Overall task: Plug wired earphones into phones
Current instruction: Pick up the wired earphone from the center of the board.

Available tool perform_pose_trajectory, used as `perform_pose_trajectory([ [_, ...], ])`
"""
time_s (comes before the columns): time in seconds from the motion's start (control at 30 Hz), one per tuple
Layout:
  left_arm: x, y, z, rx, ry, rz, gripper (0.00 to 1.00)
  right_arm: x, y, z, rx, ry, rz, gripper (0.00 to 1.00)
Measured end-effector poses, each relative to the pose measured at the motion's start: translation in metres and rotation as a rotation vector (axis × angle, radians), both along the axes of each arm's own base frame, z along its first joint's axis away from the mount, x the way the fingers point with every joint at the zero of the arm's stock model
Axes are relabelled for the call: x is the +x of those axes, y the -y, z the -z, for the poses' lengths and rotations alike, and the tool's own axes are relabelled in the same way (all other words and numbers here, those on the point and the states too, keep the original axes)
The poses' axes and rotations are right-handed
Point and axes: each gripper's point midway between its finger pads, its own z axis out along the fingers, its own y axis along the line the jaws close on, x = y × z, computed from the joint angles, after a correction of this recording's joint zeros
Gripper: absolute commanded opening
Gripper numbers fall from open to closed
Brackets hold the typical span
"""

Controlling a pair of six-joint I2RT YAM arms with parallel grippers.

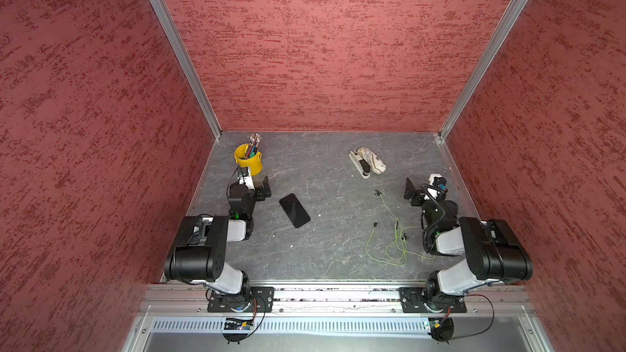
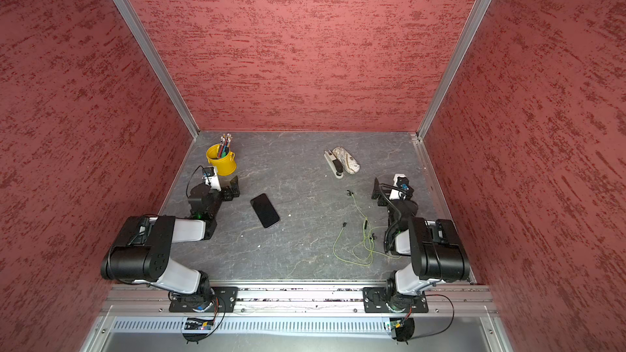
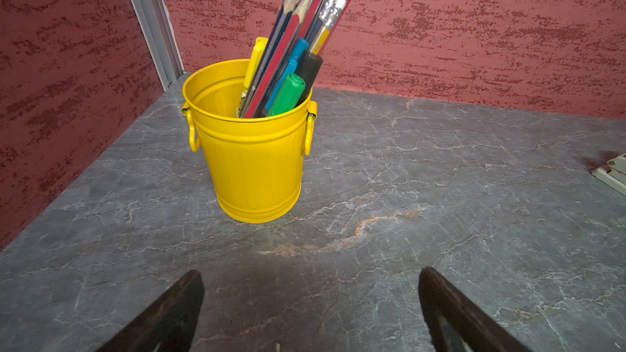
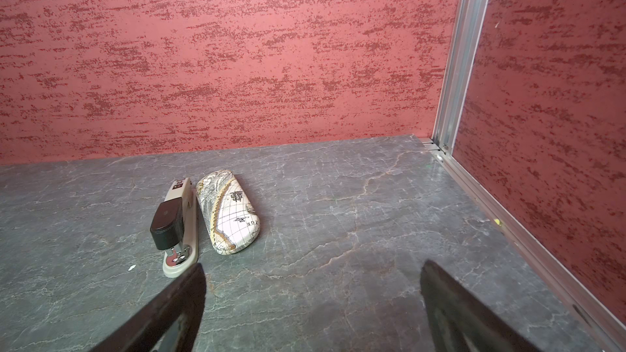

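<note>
Table (image 1: 332,171): I see a flat grey slab, stone-like with pale veins, boxed in by rough, mottled red walls.
Bucket (image 1: 249,160): at 10 o'clock I have a small glossy yellow metal pail, tapered and ribbed, with two loop handles showing in the left wrist view (image 3: 254,164).
Pencils (image 3: 305,11): a leaning bundle of slim sticks with white eraser tips, plus chunky green, blue and black markers, all standing in the bucket.
Left gripper (image 1: 264,188): at 9 o'clock, just this side of the bucket. My wrist view (image 3: 311,275) shows two dark tapered fingers spread wide with bare table between them.
Phone (image 1: 294,210): a thin black slab with rounded corners and a glossy face, lying flat on a slant just 9 o'clock of centre, at 3 o'clock of the left gripper and clear of it.
Stapler (image 1: 360,164): at 1 o'clock, a long cream body with a black top.
Glasses case (image 1: 372,159): a rounded oblong shell printed like an old map, right beside the stapler.
Earphones (image 1: 397,228): at 4 o'clock, a hair-thin yellow-green cable in loose loops with small black ends, lying free on the table, well apart from the phone.
Right gripper (image 1: 411,194): at 3 o'clock, just at 12 o'clock of the cable loops. I see its dark fingers wide apart (image 4: 314,267), holding nothing.
</note>
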Motion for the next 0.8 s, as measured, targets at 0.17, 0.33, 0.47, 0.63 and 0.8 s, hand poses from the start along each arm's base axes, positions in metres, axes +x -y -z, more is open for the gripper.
perform_pose_trajectory([
  [0.17,0.0,0.0,0.0,0.0,0.0,0.0,0.99,0.0,0.0,0.0,0.0,0.0,-0.001,0.99],
  [0.33,0.0,0.0,0.0,0.0,0.0,0.0,1.0,-0.001,0.0,-0.001,0.0,0.008,0.001,0.99],
  [0.47,-0.003,0.003,-0.003,0.015,-0.017,-0.002,1.0,-0.021,0.005,-0.015,0.008,0.05,0.041,0.99],
  [0.63,-0.018,0.029,-0.075,-0.035,0.081,0.032,0.99,-0.043,0.029,-0.094,0.203,0.233,0.178,0.99],
  [0.8,-0.049,0.013,-0.147,-0.396,0.206,-0.039,1.0,-0.052,0.046,-0.159,0.431,0.249,0.259,0.99],
])
